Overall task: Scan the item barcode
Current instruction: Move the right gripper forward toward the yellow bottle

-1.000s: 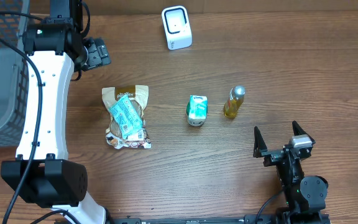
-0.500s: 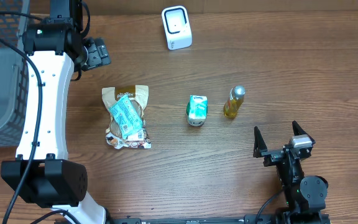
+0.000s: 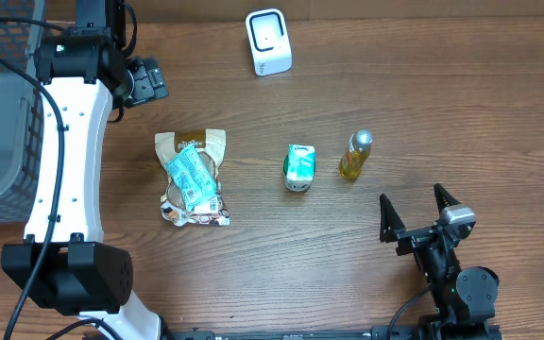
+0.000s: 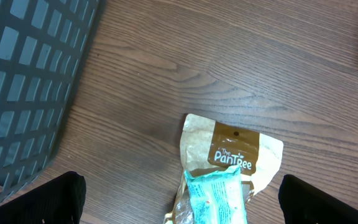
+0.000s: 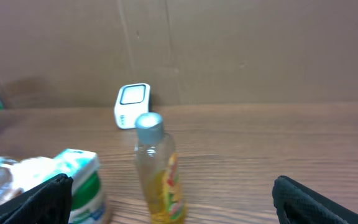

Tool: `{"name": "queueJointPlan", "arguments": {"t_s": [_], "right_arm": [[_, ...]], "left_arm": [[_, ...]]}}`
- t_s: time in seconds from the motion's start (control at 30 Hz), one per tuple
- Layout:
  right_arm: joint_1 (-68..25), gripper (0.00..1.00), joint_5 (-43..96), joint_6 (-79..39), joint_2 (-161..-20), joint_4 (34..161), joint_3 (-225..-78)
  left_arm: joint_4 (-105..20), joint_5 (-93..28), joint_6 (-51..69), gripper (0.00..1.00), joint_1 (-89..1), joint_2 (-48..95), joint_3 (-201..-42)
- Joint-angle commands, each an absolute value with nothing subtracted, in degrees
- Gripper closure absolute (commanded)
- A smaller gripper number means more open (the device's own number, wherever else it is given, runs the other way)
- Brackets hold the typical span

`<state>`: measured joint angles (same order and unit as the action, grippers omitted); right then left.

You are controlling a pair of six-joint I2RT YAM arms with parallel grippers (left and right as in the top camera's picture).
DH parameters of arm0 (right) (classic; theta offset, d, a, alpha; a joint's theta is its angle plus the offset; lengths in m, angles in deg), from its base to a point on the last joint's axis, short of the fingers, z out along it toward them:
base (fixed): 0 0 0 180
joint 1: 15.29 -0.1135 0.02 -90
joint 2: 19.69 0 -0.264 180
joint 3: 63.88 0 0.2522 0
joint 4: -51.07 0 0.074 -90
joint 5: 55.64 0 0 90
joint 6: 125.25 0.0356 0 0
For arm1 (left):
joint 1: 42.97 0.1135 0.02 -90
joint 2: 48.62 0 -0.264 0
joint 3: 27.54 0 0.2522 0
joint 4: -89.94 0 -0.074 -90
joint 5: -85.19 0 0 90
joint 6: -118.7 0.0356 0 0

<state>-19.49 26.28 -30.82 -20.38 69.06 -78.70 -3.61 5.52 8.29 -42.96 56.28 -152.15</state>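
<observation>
The right pincer (image 3: 411, 196) is gaping wide and gripping nothing, sitting well above the counter (image 3: 461, 104). Just ahead of it, the yellow bottle (image 5: 157, 171) is standing upright, with the green carton (image 5: 82, 183) sitting to the bottle's left, apart from it. The white scanner (image 5: 132, 104) is facing this pincer from well beyond both, at the counter's far edge. The left pincer (image 3: 147, 79) is likewise spreading open and empty, looking down on the snack bag (image 4: 229, 165), which is lying flat, with the basket (image 4: 23, 81) lying off to its left.
</observation>
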Motion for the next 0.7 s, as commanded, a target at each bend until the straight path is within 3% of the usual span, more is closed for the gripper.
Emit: {"name": "queueJointPlan", "arguments": {"t_s": [0.0,0.4,0.67], "right_arm": [[-19.43,0.00,24.14,-24.02,-20.31,68.66,-78.42],[-19.43,0.00,23.59,-22.80,-21.76,79.53,-92.80],[-19.43,0.00,23.62,-22.82,-34.61,89.71,-111.36]], "left_arm": [[-3.48,6.08,9.41,0.00,-42.94,55.95,-152.90],[-3.48,6.08,9.41,0.01,-42.94,55.95,-152.90],[-3.48,6.08,9.41,0.00,-42.96,55.95,-152.90]]}}
